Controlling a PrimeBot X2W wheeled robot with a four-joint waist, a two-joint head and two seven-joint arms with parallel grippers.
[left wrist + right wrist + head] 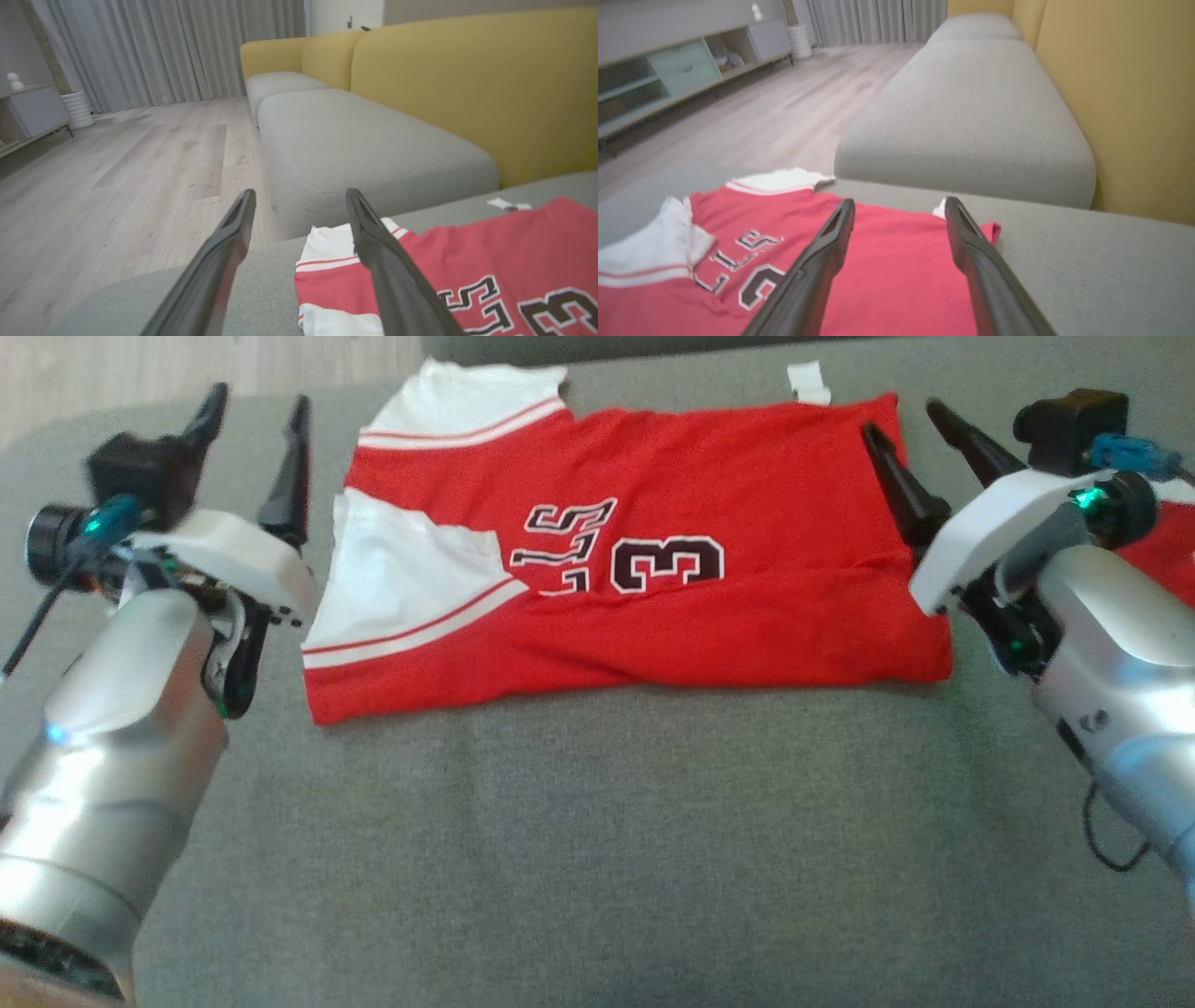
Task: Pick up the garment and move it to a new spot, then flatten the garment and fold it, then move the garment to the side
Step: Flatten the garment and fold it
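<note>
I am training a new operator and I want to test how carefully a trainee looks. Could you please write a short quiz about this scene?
1. True or false: the left claw and the right claw are both open and empty.
2. The red and white jersey lies on: A) a wooden table, B) a grey sofa cushion, C) a metal tray.
3. Which whole digit can be read on the jersey in the head view?
Key: 1 true; 2 B; 3 the digit 3.
</note>
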